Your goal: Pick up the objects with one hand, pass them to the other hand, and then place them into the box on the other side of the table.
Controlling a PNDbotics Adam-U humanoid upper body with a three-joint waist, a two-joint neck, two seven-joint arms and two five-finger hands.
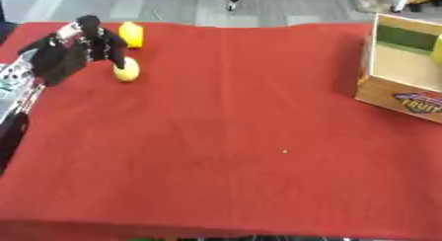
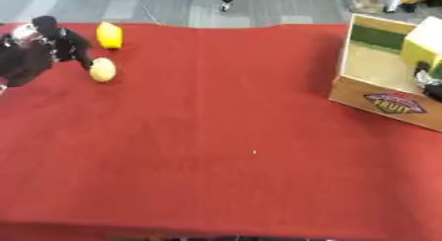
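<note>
Red cloth (image 1: 224, 136) over table, taken as landmark. Far left corner of cloth: left hand (image 1: 73, 50), black, fingers spread and relaxed, grasping nothing, fingertips held above a round yellow fruit (image 1: 126, 70) lying on cloth. Just beyond that fruit, nearer far edge of cloth: second yellow object (image 1: 130, 34), upright. Right edge of cloth: wooden box (image 2: 380, 77), open side facing up. Right hand (image 2: 427, 79) partly seen by box, holding yellow block (image 2: 424, 48); grip cannot tell
</note>
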